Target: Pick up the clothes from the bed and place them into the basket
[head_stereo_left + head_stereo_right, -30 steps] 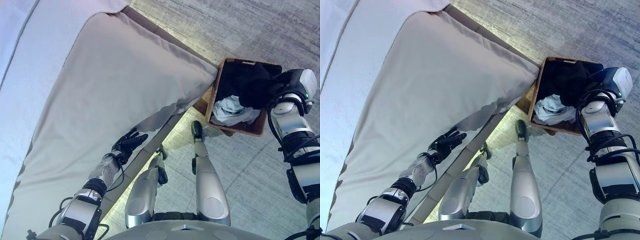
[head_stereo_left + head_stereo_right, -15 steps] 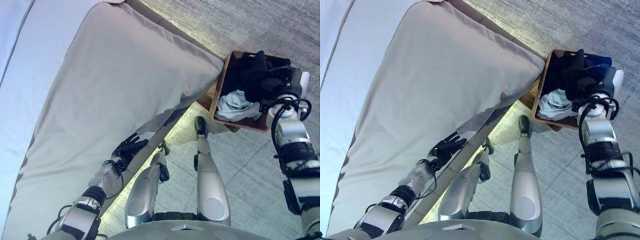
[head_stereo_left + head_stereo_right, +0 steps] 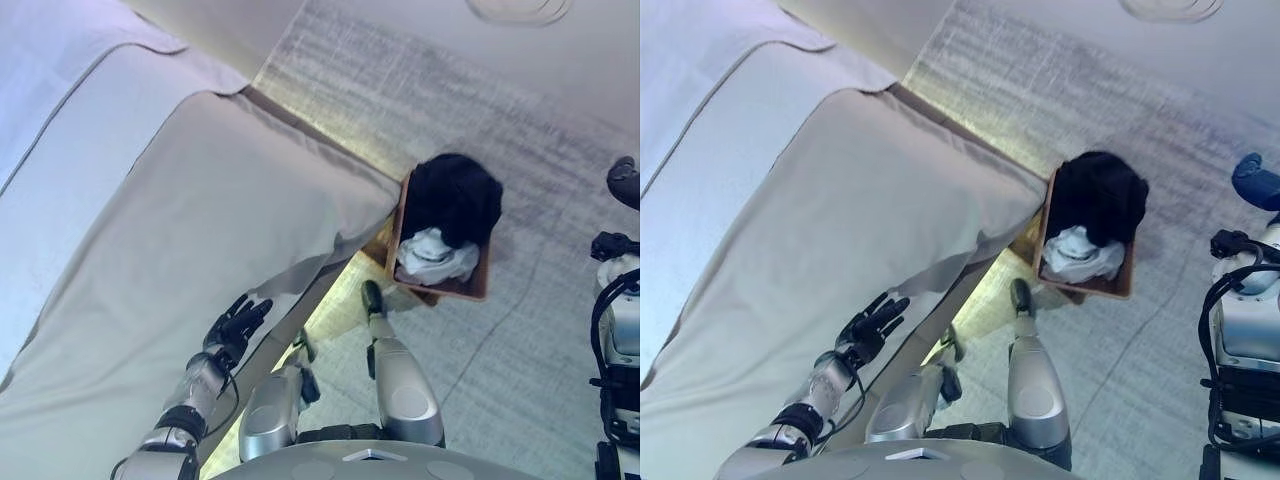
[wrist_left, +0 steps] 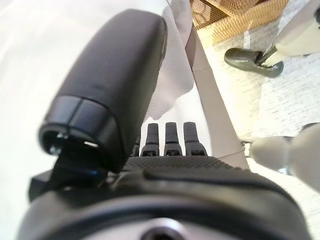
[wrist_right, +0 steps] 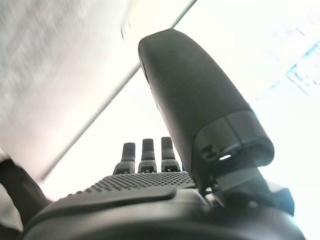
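A brown woven basket [image 3: 452,289] stands on the floor by the bed's corner. A black garment [image 3: 455,195] is heaped over its far end, and a white garment [image 3: 432,258] lies at its near end. No loose clothes show on the beige bed cover [image 3: 200,220]. My left hand [image 3: 236,323] rests open at the bed's near edge, its fingers [image 4: 170,139] straight and holding nothing. My right hand [image 3: 623,181] is raised at the far right, clear of the basket, with its fingers [image 5: 144,154] straight and nothing in them.
The bed fills the left half of the eye views, with a pale sheet [image 3: 60,110] along its far left. Grey carpet [image 3: 520,110] lies around the basket. A woven stand [image 4: 240,15] shows under the bed's corner.
The camera has shifted. My right hand has let go of the black garment and pulled back to the right, away from the basket. The left hand has hardly moved.
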